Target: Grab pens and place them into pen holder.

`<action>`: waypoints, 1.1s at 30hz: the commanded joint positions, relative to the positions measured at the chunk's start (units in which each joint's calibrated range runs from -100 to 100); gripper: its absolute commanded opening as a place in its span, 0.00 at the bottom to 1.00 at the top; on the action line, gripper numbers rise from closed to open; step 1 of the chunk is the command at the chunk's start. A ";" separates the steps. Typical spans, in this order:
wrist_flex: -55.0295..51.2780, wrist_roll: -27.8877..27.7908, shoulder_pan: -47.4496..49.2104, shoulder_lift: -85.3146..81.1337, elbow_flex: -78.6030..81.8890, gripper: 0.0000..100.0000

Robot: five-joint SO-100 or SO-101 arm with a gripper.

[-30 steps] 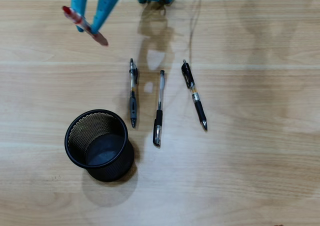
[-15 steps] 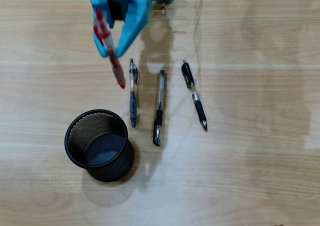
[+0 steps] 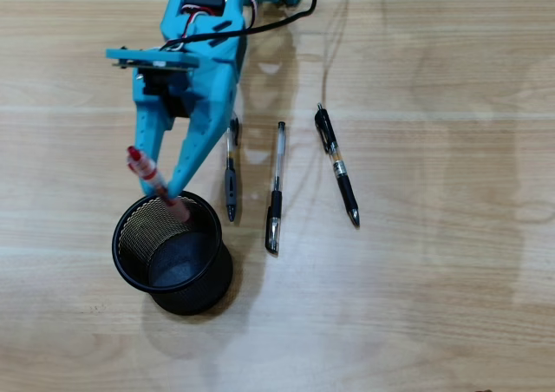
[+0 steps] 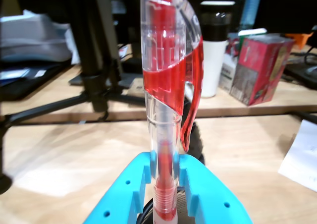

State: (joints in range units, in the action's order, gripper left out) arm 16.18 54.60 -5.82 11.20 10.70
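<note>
While my blue plastic gripper [image 4: 166,184] clamps the clear-barrelled red pen [image 4: 166,85], only the overhead view shows its tip inside the round black mesh pen holder [image 3: 139,236] — three black pens [image 3: 274,203] beside.

Arm: blue, enters from the top of the overhead view and reaches down the picture.
Wrist: a flat blue plate sits across it, black cables running back along the arm.
Gripper [image 3: 165,184]: points down the picture, two tapered fingers converging to a narrow gap.
Grip: in the wrist view the gripper [image 4: 166,177] is closed on a pen [image 4: 166,85].
</note>
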 commanded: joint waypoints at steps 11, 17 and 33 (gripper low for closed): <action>1.09 0.19 -4.39 12.03 -10.29 0.02; 1.09 0.19 -4.67 12.45 -10.29 0.03; 0.22 -0.22 -3.40 4.22 -9.30 0.12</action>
State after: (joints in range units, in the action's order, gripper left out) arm 16.18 54.65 -9.61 22.22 3.77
